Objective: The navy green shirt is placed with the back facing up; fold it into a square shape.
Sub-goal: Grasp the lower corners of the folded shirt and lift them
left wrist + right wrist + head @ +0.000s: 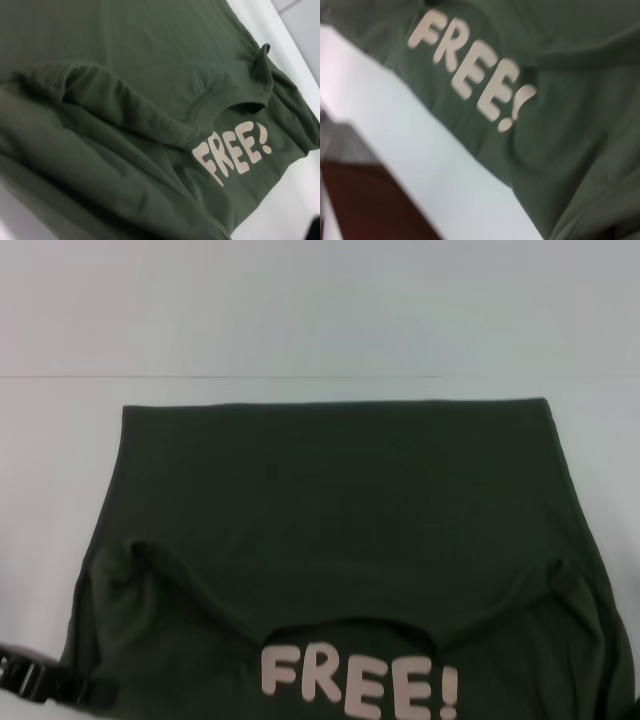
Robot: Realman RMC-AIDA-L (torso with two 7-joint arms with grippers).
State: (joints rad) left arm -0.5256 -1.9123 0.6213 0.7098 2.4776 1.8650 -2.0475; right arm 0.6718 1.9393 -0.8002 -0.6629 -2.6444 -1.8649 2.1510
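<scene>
Down at the near left corner of the head view, the left gripper (40,680) shows only as a dark bit of hardware poking in beside the shirt's (340,510) lower left edge, touching or just overlapping the cloth there. Whether its fingers are spread or closed cannot be told, and its own wrist view shows no fingers at all. The right gripper does not appear in any view; only a dark sliver sits at the far lower right edge of the head view, too small to identify.

The shirt is dark olive green and lies spread on the white table (60,460), its straight far edge lying away from the left gripper and the neck end nearest the robot. The upper part has been folded over, so two sleeve folds rise as soft ridges on either side, one close above the left gripper, the other well across on the right. Between them the curved neckline (350,625) opens, and just under it pale block letters (360,685) reading "FREE!" show on the layer beneath.

From the right wrist view the lettering sits close to the table's near edge, with dark floor (375,205) beyond it.
</scene>
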